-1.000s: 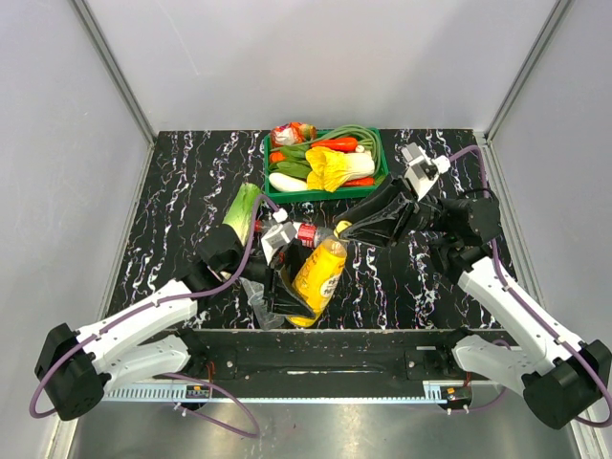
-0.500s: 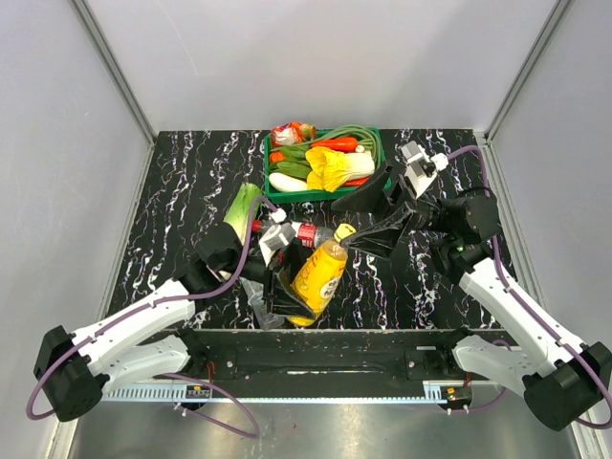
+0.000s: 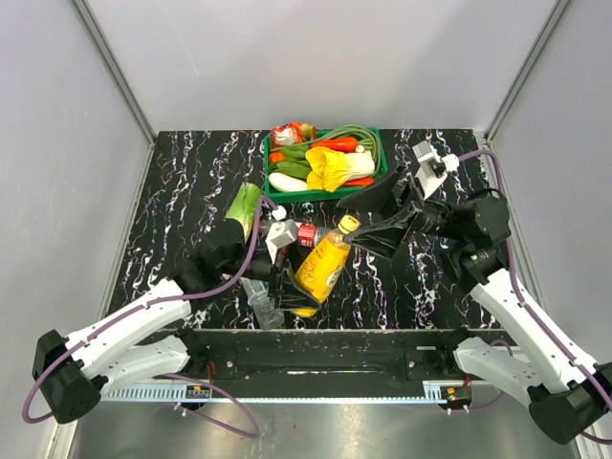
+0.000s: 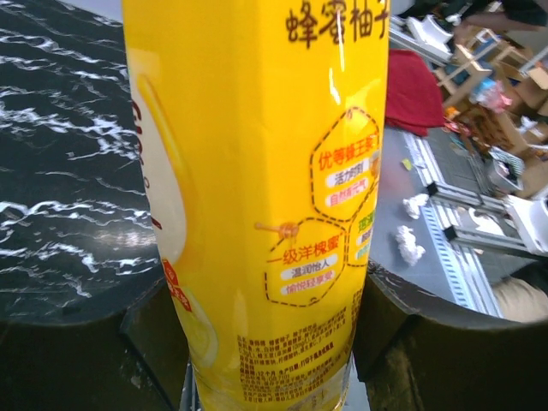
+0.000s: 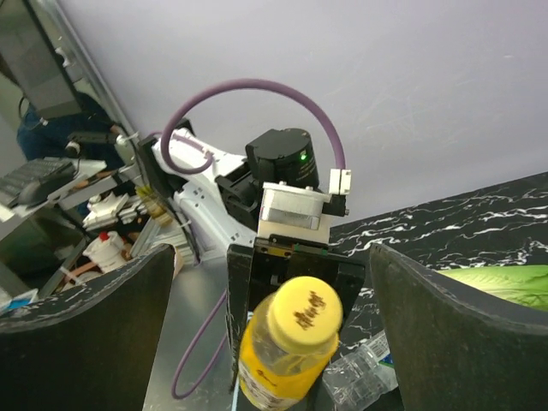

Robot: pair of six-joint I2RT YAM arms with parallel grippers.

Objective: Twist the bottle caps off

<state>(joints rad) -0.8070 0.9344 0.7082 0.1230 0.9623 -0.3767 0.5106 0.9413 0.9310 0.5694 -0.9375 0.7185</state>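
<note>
- Left end effector (image 4: 272,330): jaws part-closed on the lower body of the yellow bottle (image 4: 257,171), holding it tilted with the neck toward the right arm; the grip is unchanged.
- Yellow cap (image 5: 300,318): on the neck, between the right jaws and touching neither.
- Right end effector (image 5: 270,282): clamped on this cap a second ago, now spread wide. This is probably a release between turns, since the cap is not yet off.
- Surroundings: a leek (image 3: 244,208) lies on the desk (image 3: 182,191). A clear bottle (image 3: 260,304) lies under the left arm. A red-labelled bottle (image 3: 307,233) sits just beside the yellow bottle, crowding it. A vegetable basket (image 3: 267,163) stands behind.
</note>
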